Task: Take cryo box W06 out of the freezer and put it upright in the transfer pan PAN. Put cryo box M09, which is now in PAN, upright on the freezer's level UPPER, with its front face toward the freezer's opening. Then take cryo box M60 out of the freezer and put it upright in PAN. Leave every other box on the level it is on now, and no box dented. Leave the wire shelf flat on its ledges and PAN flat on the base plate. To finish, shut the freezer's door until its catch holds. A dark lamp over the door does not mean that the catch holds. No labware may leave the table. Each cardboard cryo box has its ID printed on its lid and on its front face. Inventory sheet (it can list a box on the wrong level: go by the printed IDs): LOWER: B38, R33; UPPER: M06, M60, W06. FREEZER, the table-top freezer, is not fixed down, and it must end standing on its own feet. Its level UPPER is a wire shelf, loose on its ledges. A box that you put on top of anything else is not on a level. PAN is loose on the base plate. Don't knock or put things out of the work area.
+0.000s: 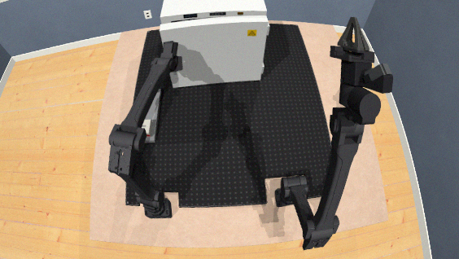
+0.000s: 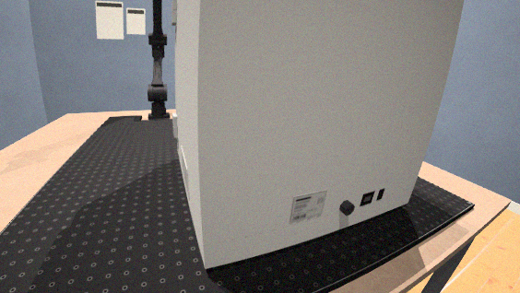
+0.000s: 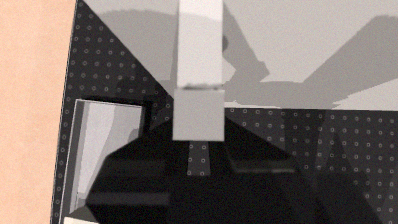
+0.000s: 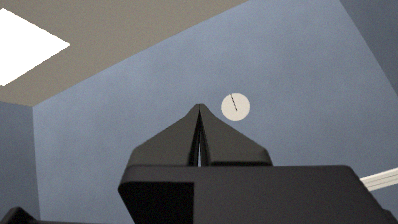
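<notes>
Apparently, left pincer (image 1: 171,50) (image 3: 199,139) clamped on handle (image 3: 198,115); right pincer (image 1: 353,21) (image 4: 199,108) closed, bare. Door (image 1: 220,53) (image 3: 310,35), 12 o'clock, looks slightly ajar; swaps, catch can't be confirmed.

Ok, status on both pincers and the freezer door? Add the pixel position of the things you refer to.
Left pincer (image 1: 169,46) (image 3: 199,137) shut on door handle (image 3: 200,55); right pincer (image 1: 353,19) (image 4: 200,106) shut, nothing held. Door (image 1: 221,50) (image 3: 310,35) looks slightly open, catch unconfirmed.

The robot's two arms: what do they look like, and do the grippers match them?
Both the left arm and the right arm are matte black to dark grey, with rounded drum-like joints between slim, straight links. The right gripper is the same dark colour, with wedge-shaped fingers tapering to narrow tips. I see no sleeves.
</notes>
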### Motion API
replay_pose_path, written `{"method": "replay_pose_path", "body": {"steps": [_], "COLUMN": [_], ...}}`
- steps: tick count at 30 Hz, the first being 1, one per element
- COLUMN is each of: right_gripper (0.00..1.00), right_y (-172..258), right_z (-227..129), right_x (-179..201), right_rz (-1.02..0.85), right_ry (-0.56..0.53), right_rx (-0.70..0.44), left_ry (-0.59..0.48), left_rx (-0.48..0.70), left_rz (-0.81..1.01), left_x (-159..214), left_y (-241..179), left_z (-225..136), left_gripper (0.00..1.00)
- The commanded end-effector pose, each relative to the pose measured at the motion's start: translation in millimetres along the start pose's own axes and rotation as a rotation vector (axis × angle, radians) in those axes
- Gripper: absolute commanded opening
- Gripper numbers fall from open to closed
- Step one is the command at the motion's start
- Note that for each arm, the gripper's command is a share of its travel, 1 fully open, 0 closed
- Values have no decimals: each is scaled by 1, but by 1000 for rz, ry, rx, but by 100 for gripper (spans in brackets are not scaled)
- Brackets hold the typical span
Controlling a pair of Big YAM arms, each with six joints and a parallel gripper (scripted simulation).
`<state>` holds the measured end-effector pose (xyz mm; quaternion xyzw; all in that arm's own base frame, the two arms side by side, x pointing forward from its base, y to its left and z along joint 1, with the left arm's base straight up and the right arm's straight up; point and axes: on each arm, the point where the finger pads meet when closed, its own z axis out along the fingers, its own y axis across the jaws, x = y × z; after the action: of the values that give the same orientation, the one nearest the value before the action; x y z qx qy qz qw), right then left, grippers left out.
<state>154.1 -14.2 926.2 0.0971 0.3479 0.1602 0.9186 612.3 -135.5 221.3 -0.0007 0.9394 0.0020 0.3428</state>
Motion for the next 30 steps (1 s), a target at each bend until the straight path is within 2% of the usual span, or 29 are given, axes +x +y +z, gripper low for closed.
{"method": "replay_pose_path", "body": {"steps": [1, 8, 11, 12, 13, 14, 18, 19, 20, 28, 29, 30], "right_gripper": [0, 0, 0, 0, 0, 0, 0, 0, 0, 0, 0, 0], "right_y": [20, 22, 24, 19, 18, 18, 24, 28, 30, 37, 35, 33], "right_z": [-14, -33, -34, -33, -36, -39, -51, -59, -62, -78, -80, -80], "right_x": [-47, -69, -71, -58, -61, -65, -81, -107, -110, -123, -125, -116], "right_rz": [7, 10, 10, 13, 18, 22, 21, 28, 27, 2, 26, 26], "right_ry": [-86, -60, -60, -70, -93, -116, -135, -170, -168, -149, -181, -186], "right_rx": [-39, -25, -26, -40, -60, -80, -98, -104, -105, -98, -125, -140], "left_ry": [-14, -23, -23, -64, -30, -22, -22, -22, -21, -21, -44, -48], "left_rx": [0, 3, -31, -40, -52, -55, -68, -73, -78, -102, -104, -104], "left_rz": [-18, -20, -62, -97, -92, -91, -107, -113, -119, -149, -170, -173], "left_x": [-6, -1, 1, -26, 0, 7, 15, 17, 19, 31, 10, 15], "left_y": [-7, -7, -7, -13, -8, -8, -10, -11, -11, -14, -23, -21], "left_z": [-11, -24, -26, -33, -31, -31, -37, -39, -40, -50, -48, -56], "left_gripper": [0, 0, 0, 0, 0, 0, 0, 0, 0, 0, 0, 0]}}
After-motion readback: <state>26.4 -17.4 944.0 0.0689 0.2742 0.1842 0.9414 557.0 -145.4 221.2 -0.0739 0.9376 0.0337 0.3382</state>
